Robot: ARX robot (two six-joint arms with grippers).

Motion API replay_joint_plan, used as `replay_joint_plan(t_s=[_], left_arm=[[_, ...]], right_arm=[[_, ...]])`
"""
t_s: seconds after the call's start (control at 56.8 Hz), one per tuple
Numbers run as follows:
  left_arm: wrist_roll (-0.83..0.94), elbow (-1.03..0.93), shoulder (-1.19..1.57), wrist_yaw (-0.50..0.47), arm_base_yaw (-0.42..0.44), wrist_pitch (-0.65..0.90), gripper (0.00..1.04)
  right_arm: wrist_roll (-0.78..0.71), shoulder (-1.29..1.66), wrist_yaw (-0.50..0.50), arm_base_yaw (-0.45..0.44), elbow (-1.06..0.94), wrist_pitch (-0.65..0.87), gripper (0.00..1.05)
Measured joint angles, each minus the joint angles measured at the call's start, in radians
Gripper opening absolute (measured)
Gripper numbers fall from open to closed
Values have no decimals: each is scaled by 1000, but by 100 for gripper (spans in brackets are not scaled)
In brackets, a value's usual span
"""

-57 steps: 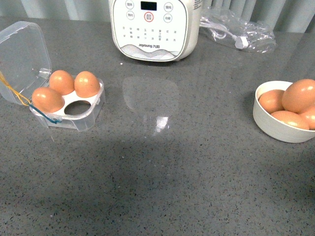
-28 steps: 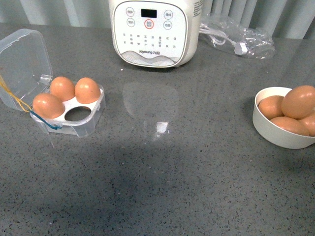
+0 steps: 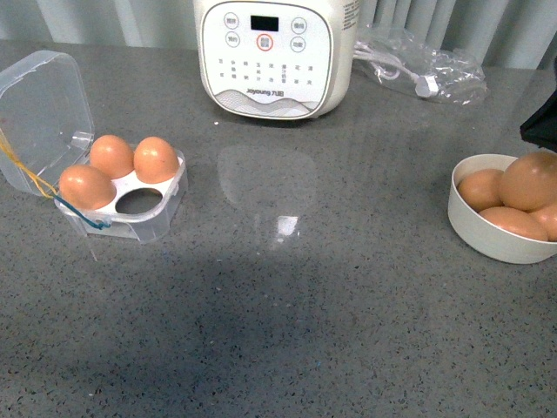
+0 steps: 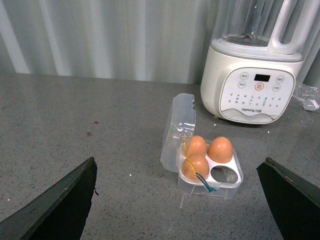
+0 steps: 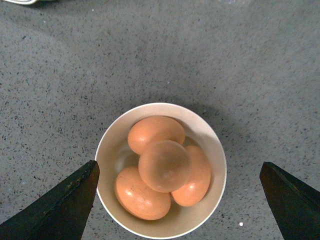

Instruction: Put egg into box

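The right gripper's (image 5: 178,200) two dark fingers (image 5: 65,205) stand spread wide with nothing between them, one on either side of a round white bowl (image 5: 111,145) directly below. Four orange-brown eggs are heaped in that bowl. The egg (image 5: 165,166) on top of the heap rests on the other three eggs (image 5: 142,195) and no finger touches it. The bowl sits at the right edge of the grey speckled countertop (image 3: 331,313). In the front view a dark shape (image 3: 544,129) cuts in just above it, probably part of the right arm, though too little shows to be sure.

The left gripper (image 4: 175,202) is likewise wide open and empty, its fingers (image 4: 60,205) held above the left part of the counter and well apart from the box (image 4: 227,187). The box sits on the left side of the counter, far from the bowl. Its clear lid (image 3: 43,113) is swung back to the left. Three eggs (image 3: 157,159) fill three hollows of the white tray, and the near-right hollow (image 3: 139,200) is vacant. A yellow string (image 3: 22,170) and a blue string (image 3: 87,218) trail at its near-left corner.

At the far middle stands a white appliance (image 3: 274,52) with a button panel. Right of it lies a clear plastic bag (image 3: 418,65) holding a white cable.
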Motion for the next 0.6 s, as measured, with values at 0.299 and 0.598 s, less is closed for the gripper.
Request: replay_joint_plan(t_s=[0.299,0.598], left_arm=[[0,0,0,0,0,0,98],[0,0,0,0,0,0,98]], right_arm=[[41,176,14,6,101,-74,97],[73,262,23,34,120,-40,91]])
